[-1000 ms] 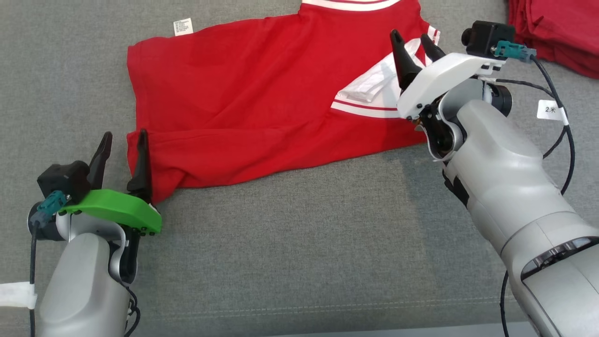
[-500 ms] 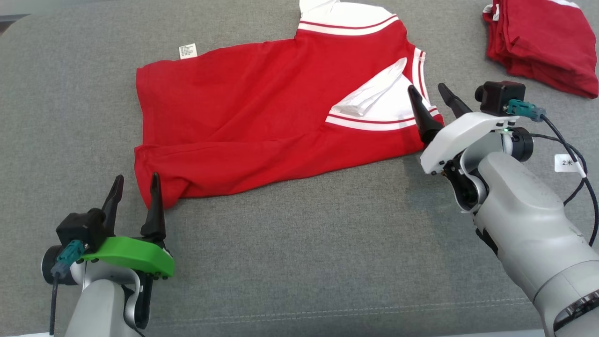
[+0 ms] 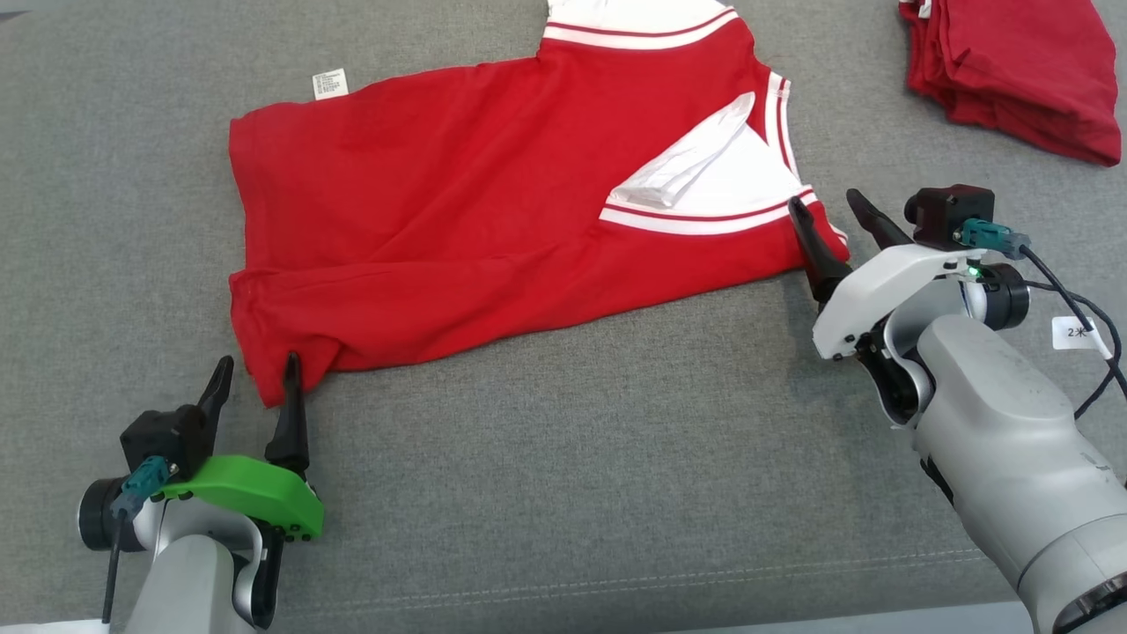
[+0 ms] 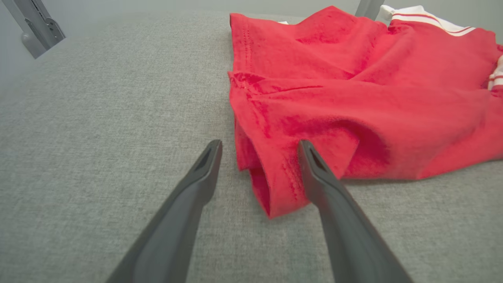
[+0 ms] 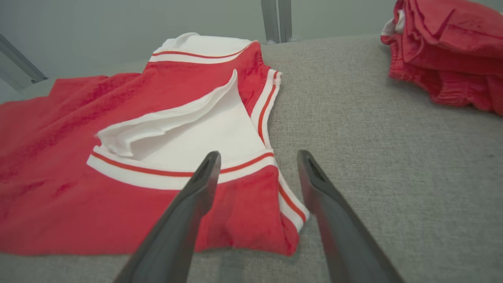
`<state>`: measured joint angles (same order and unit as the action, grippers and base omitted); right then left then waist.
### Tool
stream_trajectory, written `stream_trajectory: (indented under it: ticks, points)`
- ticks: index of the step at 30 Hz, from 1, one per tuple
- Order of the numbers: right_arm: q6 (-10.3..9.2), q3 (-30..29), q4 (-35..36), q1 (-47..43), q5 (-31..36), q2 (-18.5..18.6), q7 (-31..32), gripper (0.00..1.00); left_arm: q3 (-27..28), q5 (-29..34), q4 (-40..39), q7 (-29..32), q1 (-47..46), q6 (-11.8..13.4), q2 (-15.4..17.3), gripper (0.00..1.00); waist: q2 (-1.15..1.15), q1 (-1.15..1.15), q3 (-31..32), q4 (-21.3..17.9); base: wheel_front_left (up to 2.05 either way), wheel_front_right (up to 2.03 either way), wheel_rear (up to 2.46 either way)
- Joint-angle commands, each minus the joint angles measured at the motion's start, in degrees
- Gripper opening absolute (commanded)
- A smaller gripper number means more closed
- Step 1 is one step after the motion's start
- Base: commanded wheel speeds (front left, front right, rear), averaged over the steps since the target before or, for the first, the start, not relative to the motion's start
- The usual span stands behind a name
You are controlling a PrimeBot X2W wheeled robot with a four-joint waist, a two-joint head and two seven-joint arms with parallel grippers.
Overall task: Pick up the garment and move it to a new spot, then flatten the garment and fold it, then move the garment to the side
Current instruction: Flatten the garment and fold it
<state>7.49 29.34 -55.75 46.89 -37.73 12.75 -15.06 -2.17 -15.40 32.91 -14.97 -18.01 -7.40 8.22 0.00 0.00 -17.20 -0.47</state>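
The red jersey (image 3: 458,211), trimmed in white stripes, lies spread on the grey upholstered surface (image 3: 563,493). At its near left hem corner the left gripper (image 3: 257,361) stands with fingers wide, the corner between them, ungripped. At its near right, striped corner the right gripper (image 3: 825,199) is equally wide, holding nothing. Beyond the jersey's right side sits a folded red pile (image 3: 1012,79).

The left gripper (image 3: 259,359) has two long, dark, tapered fingers set in a green cover (image 3: 251,495) edged with small dark screws. Just beside the green cover sit a black camera block (image 3: 163,431) and a teal plug (image 3: 139,480); below it is a pale grey forearm (image 3: 189,581). Well away from the green cover, the right gripper (image 3: 824,198) has a white cover (image 3: 880,282) and a white tag (image 3: 1076,332) with dark marking
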Motion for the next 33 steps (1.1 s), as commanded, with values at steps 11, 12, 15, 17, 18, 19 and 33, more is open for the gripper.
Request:
stream_trajectory:
  ticks: [11,12,15,17,18,19,33]
  points:
    - [-0.01,0.4,-3.2,-1.5,-0.3,-1.1,-0.2,0.98,-0.8,-2.1,4.3,-0.1,-2.0,-0.1,0.0,1.0,0.0,0.0,-2.0,0.2,0.0,0.0,0.0]
    - [-0.01,0.6,-3.3,-1.5,-0.6,-1.0,-0.2,0.7,-1.1,-2.4,4.9,0.0,-2.1,-0.1,0.0,1.0,0.0,0.0,-2.1,0.3,0.0,0.0,0.0]
    - [-0.01,1.1,-3.6,-1.4,-1.2,-0.8,-0.1,0.0,-1.7,-3.7,6.6,0.0,-2.6,-0.1,0.0,0.0,0.0,0.0,-2.3,0.4,0.0,0.0,0.0]
    - [-0.01,1.4,-3.6,-1.3,-1.6,-0.8,-0.1,0.0,-2.4,-4.2,7.3,0.0,-2.9,-0.1,0.1,0.0,0.0,0.0,-2.3,0.5,0.0,0.0,0.0]
    - [-0.01,1.4,-3.5,-1.4,-1.7,-0.7,-0.1,0.0,-2.6,-4.4,7.4,0.0,-3.0,-0.1,0.2,0.0,0.0,0.0,-2.2,0.5,0.0,0.0,0.0]
    - [-0.03,1.3,-3.3,-1.4,-2.0,-0.5,-0.1,0.0,-2.6,-4.7,7.4,0.0,-3.1,0.0,0.3,0.0,0.0,0.0,-2.1,0.5,0.0,0.0,0.0]
    - [-0.06,-3.4,6.4,-11.6,-5.1,3.2,-0.1,0.0,-1.7,-5.6,1.8,-0.1,4.8,0.0,0.8,0.0,0.0,0.0,4.1,0.8,0.0,0.0,0.0]
